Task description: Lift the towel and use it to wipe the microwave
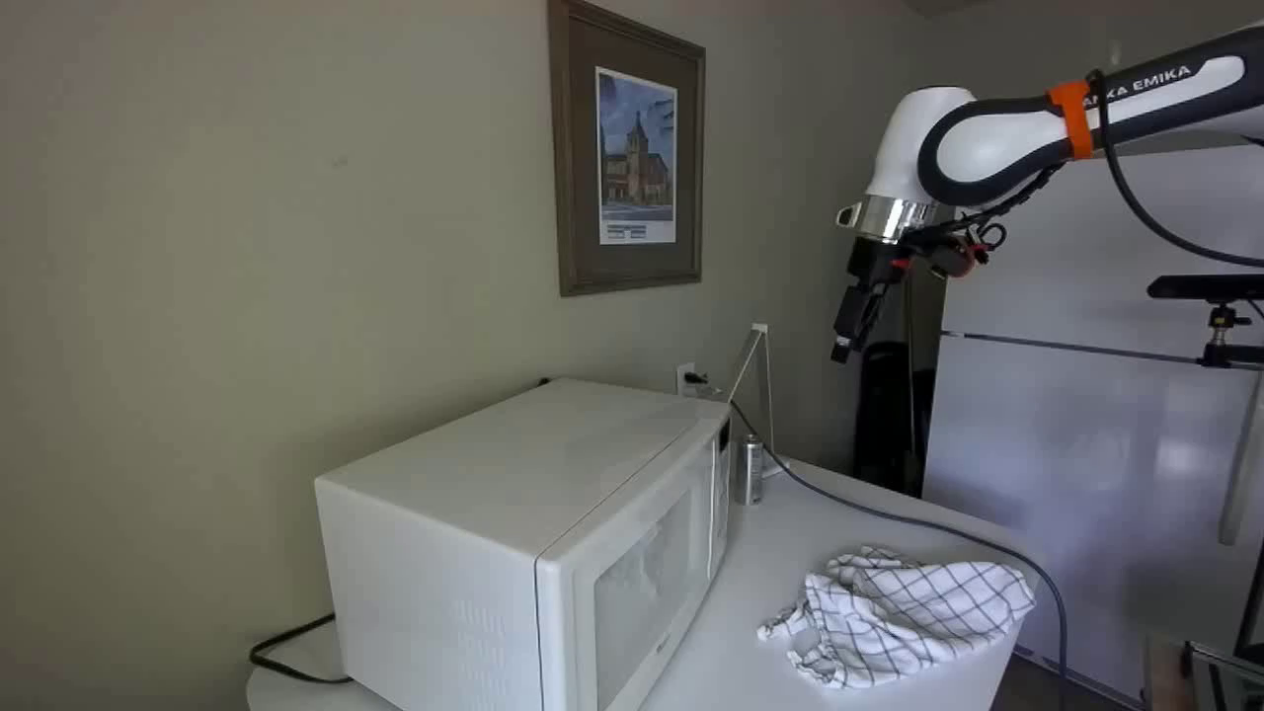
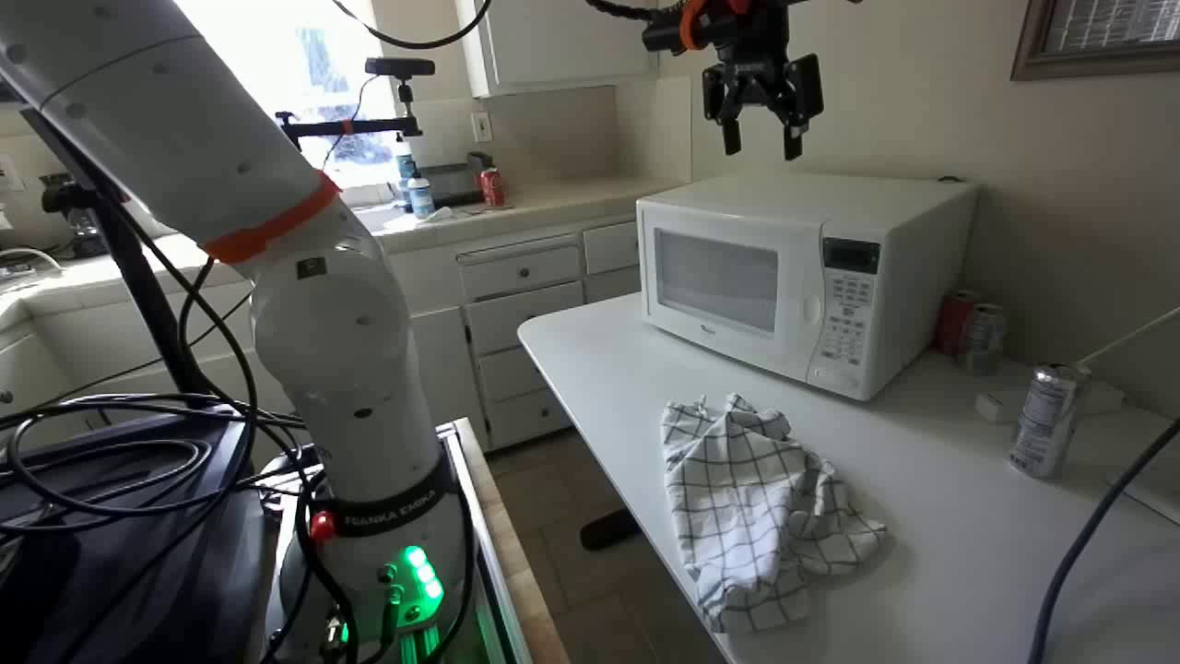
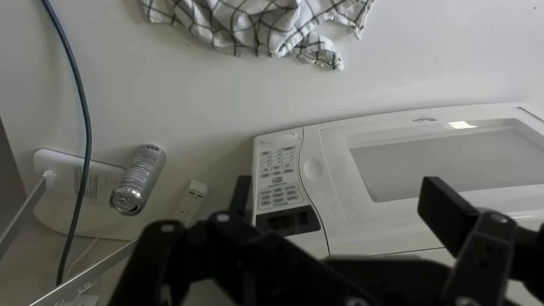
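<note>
The towel, white with dark grid lines, lies crumpled on the white table in both exterior views [image 1: 913, 617] [image 2: 737, 489]. It also shows at the top of the wrist view [image 3: 259, 27], cut off by the frame edge. The white microwave [image 1: 434, 494] stands on the table behind the towel, door shut, and it also shows in an exterior view [image 2: 737, 277] and in the wrist view [image 3: 331, 178]. My gripper [image 2: 762, 146] is open and empty, in the air above the microwave's height and apart from the towel. Its fingers are spread in the wrist view [image 3: 340, 197].
A silver can [image 2: 1046, 420] stands on the table beside the microwave, near a white power strip [image 3: 191, 199] and a white stand base [image 3: 102, 187]. A dark cable [image 1: 889, 515] crosses the table. More cans [image 2: 982, 337] stand by the wall. A framed picture [image 1: 637, 158] hangs above.
</note>
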Tool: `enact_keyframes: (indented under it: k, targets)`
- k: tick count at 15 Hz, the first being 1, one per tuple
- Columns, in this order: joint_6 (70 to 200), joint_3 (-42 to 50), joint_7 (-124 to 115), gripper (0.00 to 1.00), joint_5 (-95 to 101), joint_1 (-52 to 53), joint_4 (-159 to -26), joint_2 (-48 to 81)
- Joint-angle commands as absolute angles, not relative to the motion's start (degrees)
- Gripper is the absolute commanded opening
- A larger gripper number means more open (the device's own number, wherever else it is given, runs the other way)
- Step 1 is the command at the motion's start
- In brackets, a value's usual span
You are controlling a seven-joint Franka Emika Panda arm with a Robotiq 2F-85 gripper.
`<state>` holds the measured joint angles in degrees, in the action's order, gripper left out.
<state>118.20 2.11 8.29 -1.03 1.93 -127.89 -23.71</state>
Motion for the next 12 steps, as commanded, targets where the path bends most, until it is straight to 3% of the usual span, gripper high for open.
enact_keyframes:
  k: [1,7,12]
  targets:
    - [118.08,1.93,8.34,1.0,-1.11,1.73,-127.77,-23.68]
    - [118.37,2.86,10.91,1.0,-3.52,2.88,-128.35,-22.9]
    - [125.61,2.2,9.77,1.0,-4.9,2.44,-136.97,-17.67]
